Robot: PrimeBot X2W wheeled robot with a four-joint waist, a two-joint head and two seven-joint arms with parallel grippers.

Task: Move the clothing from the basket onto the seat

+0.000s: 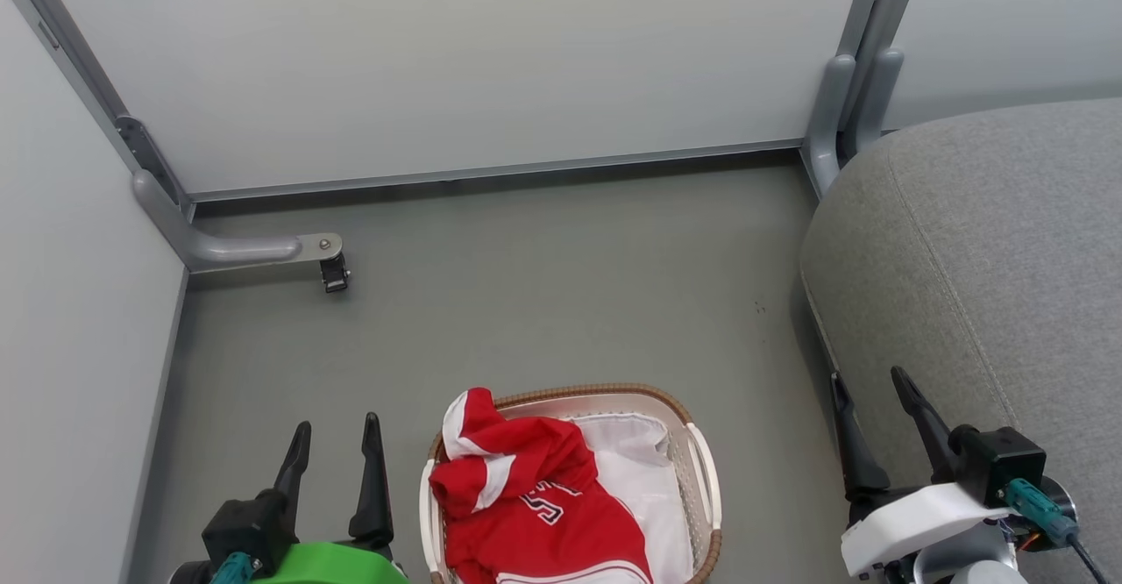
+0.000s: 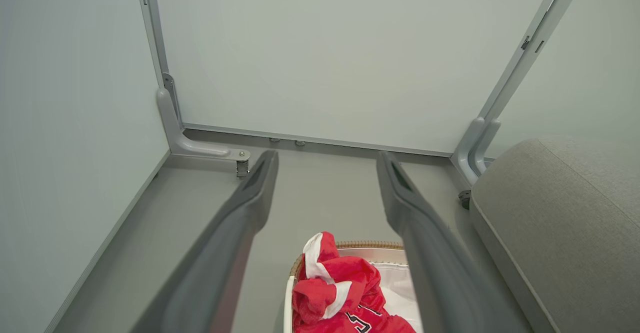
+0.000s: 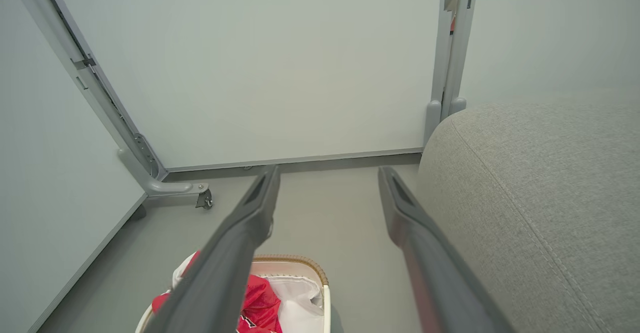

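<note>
**Start of the transfer, nothing moved as yet.** Nearest the camera, the left claw (image 1: 337, 423) and the right claw (image 1: 868, 376) both stand released, fingers spread and empty. The left is just beside the basket (image 1: 605, 388) on its left, and the right is off to its right, near the edge of the seat (image 1: 990, 259). Between them the basket sits on the floor (image 1: 526, 286). The red clothing (image 1: 535, 496) lies heaped in its left half, with one fold draped over the woven rim and a navy-edged white numeral facing up. A white garment lies in the right half. Whether the heap is one garment or two cannot be told. The seat, right of the basket and apart from the clothing, carries nothing on the part in view. Beyond, a castor foot (image 1: 333, 270) and pale panels (image 1: 456, 58) close the bay. Judged progress: none of the clothing is on the seat, so every grasp, lift and carry to the right remains. The left claw is the closer to the heap.
</note>
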